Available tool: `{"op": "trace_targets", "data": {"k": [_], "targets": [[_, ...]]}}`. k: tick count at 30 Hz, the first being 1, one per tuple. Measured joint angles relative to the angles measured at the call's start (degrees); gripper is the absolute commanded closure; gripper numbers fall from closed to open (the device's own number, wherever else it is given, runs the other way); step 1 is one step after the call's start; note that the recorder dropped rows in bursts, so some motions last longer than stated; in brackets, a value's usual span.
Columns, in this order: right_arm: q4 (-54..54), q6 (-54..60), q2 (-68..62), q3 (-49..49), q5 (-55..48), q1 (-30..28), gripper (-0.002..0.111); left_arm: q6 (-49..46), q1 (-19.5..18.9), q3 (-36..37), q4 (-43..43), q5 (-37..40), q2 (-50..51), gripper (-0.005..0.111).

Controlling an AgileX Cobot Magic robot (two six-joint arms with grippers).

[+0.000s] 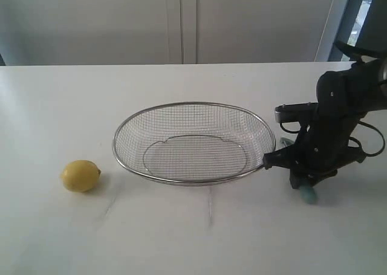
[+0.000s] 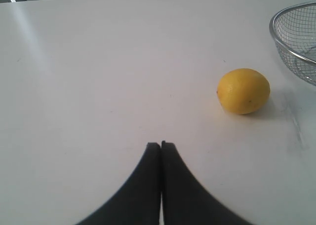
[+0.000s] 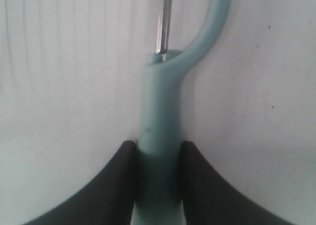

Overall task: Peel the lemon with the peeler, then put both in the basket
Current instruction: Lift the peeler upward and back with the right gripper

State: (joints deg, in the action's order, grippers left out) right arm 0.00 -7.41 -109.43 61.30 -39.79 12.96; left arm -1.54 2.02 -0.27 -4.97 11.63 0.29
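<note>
**mo_k:** so where's the stuff sitting right now? nearest first pls

**rigwatch:** closest to the camera is just bare white surface (image 1: 181, 239). Next is the lemon (image 1: 81, 175) at lower left of the exterior frame, lying on its side. It's near the basket (image 1: 193, 104) but not touching it. Over at lower right, the right tool (image 1: 305, 181) is down low, right beside the basket's right rim.

**mo_k:** and the tools — holding anything?

**rigwatch:** right one's clamped on the peeler (image 3: 160, 111). Its fingers (image 3: 118, 180) are tight against both sides of the teal handle, with the blade loop pointing away from the wrist. Can't tell if the peeler's off the surface. The left tool (image 2: 161, 145) has its tips pressed together, and the lemon sits well apart from it. The basket fills mid-frame, and furthest back there's a pale wall (image 1: 181, 21).
</note>
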Motion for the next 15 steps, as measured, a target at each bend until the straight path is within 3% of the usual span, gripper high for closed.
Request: {"op": "trace_targets", "data": {"k": [15], "targets": [[-0.4,0.0,16.4,-0.6,-7.4,0.0,0.108,0.0,0.0,0.0,0.0,0.0,0.0,0.107]]}}
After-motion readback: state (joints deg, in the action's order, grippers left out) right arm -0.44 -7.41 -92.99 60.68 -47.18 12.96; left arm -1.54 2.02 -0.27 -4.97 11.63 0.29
